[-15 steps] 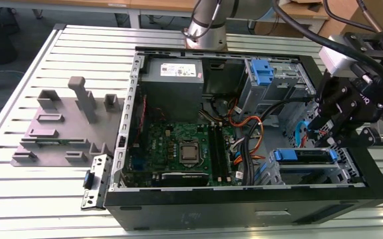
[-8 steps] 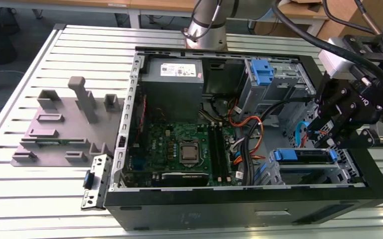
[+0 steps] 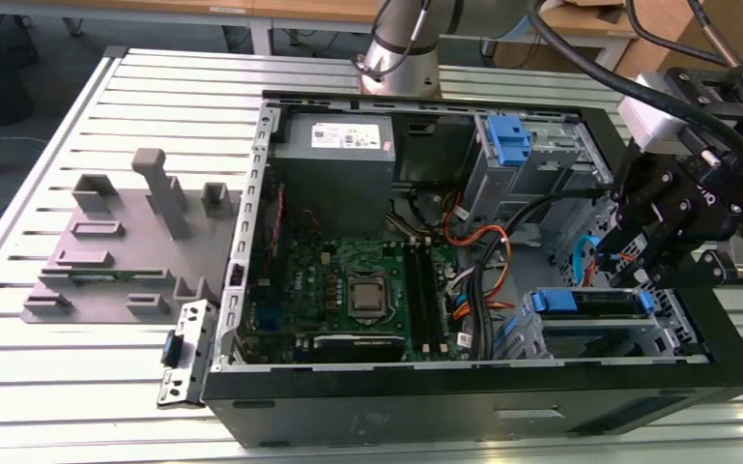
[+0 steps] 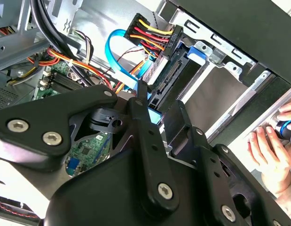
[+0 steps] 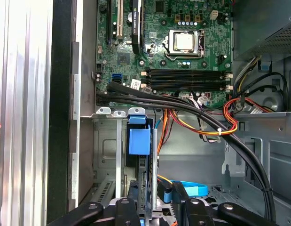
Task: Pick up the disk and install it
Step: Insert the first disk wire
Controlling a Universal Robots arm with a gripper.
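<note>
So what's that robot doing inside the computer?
It's fitting a disk into an open computer case. The robot's hand hangs over the drive bay at the exterior view's right side of the case, just above the disk. The disk sits on edge in the bay, with blue rails at both ends. The hand is part open and isn't gripping the disk.

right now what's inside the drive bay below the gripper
The disk, seated edge-up between the drive bay walls, blue tab showing. Its faces and lower part are covered.
</note>
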